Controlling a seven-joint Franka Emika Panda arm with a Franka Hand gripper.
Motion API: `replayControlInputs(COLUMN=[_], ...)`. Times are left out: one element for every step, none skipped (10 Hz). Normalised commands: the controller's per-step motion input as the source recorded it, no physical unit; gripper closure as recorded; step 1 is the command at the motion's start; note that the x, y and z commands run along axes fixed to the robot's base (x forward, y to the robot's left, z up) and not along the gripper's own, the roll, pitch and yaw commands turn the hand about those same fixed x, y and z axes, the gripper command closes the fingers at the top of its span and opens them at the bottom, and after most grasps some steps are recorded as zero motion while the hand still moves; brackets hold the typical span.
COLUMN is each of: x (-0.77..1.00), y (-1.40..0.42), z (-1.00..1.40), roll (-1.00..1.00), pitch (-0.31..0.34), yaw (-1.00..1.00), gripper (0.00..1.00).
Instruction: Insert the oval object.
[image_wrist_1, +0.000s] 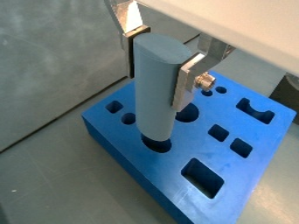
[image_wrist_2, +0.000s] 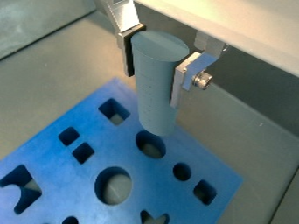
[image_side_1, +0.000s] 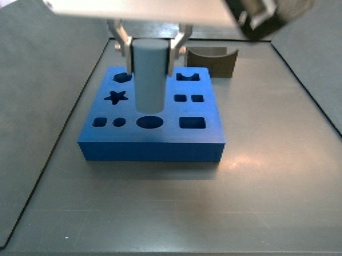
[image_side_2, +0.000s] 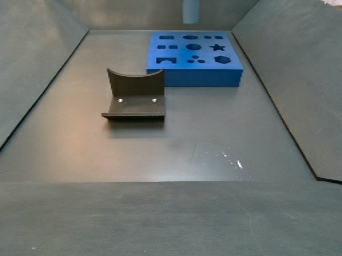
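Observation:
My gripper (image_wrist_1: 158, 66) is shut on the oval object (image_wrist_1: 155, 87), a tall grey-blue peg held upright between the silver fingers (image_wrist_1: 184, 77). It shows the same way in the other wrist view, gripper (image_wrist_2: 156, 68) on the peg (image_wrist_2: 155, 92). The peg's lower end is held above an oval hole (image_wrist_2: 151, 145) in the blue block (image_wrist_1: 140, 166); it has not yet entered. In a side view the gripper (image_side_1: 151, 52) holds the peg (image_side_1: 150, 80) over the block (image_side_1: 154, 140), just above the oval hole (image_side_1: 150, 122).
The blue block (image_side_2: 194, 58) has several holes of other shapes: star, squares, rounds. The dark fixture (image_side_2: 134, 96) stands on the grey floor in front of the block, and also shows behind it (image_side_1: 214, 58). Grey walls enclose the floor.

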Motion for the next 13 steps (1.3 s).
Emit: replayControlInputs(x=[-0.09, 0.00, 0.02, 0.00, 0.00, 0.01, 0.00, -0.10, -0.09, -0.11, -0.11, -0.08, 0.00], y=[0.10, 0.00, 0.00, 0.14, 0.20, 0.17, 0.12, 0.00, -0.03, -0.01, -0.06, -0.01, 0.00], z=[-0.60, -0.47, -0.43, -0.38, -0.31, -0.30, -0.40, -0.65, -0.55, -0.67, -0.51, -0.17, -0.01], roll=[0.09, 0.02, 0.00, 0.00, 0.01, 0.01, 0.02, -0.12, -0.15, -0.06, 0.00, 0.00, 0.00], pitch=[-0.164, -0.091, -0.076, -0.060, -0.017, -0.004, -0.074, -0.249, -0.284, -0.296, -0.267, -0.143, -0.006], yaw=[-0.06, -0.03, 0.00, 0.00, 0.00, 0.00, 0.00, 0.00, -0.02, -0.06, 0.00, 0.03, 0.00], gripper=[1.00, 1.00, 1.00, 1.00, 1.00, 1.00, 1.00, 1.00, 1.00, 1.00, 1.00, 1.00, 1.00])
